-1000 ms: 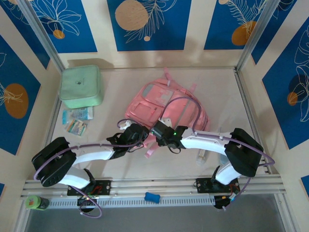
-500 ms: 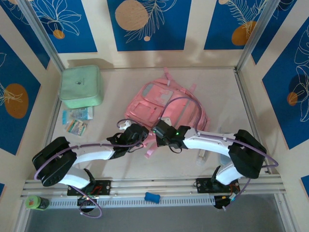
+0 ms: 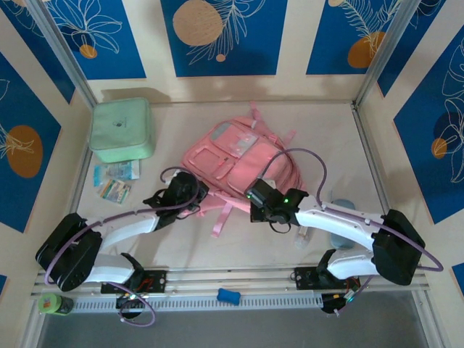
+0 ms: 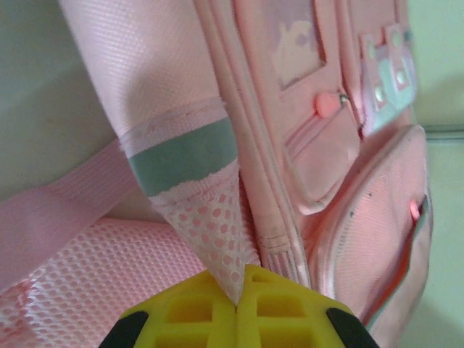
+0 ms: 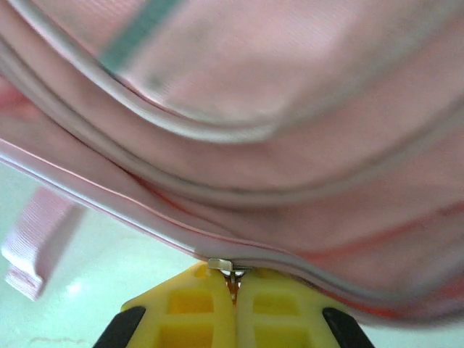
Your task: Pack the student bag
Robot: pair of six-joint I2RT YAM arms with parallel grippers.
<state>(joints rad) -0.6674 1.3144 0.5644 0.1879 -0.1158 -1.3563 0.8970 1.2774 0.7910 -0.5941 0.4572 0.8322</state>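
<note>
Left wrist: left gripper (image 4: 235,306) clamped on mesh corner (image 4: 217,232) of pink student bag (image 4: 304,145); right wrist: right gripper (image 5: 233,283) pinched together on metal zip pull (image 5: 220,265).

The student bag (image 3: 235,159) lies in the middle of the surface (image 3: 333,130) and blocks the centre. On its right side, up to the metal rail (image 3: 373,167), the surface is open, but a purple cable (image 3: 313,154) loops over there. Between the bag and the mint green case (image 3: 122,129) a free lane goes toward the back wall. Two small packets (image 3: 116,181) lie just in front of the case. The left arm (image 3: 130,226) and the right arm (image 3: 341,217) cross the near part.
</note>
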